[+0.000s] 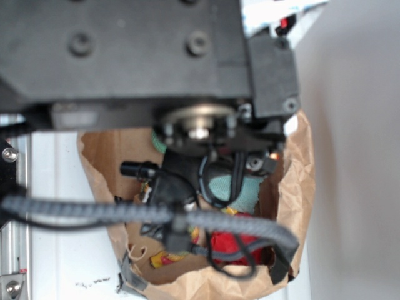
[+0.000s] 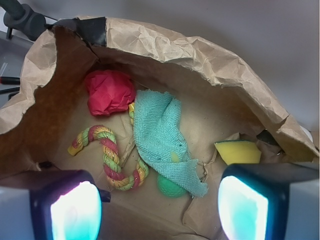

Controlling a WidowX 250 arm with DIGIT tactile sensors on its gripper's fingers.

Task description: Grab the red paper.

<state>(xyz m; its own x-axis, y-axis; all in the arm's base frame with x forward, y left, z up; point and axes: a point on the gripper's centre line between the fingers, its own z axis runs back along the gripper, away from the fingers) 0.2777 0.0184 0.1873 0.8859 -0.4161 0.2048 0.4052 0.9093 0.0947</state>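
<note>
While the gripper [image 2: 157, 202] hangs with jaws spread and empty, the crumpled bright red paper ball [image 2: 109, 92] lies at five o'clock inside the brown paper bag [image 2: 200, 55], beside a teal terry cloth [image 2: 160, 132].

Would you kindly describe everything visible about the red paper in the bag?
The red paper is a crumpled, bright red ball with many creases, resting on the floor of the brown paper bag near its front-right wall. It touches the teal cloth at its back edge and sits just right of the twisted rope toy. Nothing grips it; the jaws stand apart, above.
</note>
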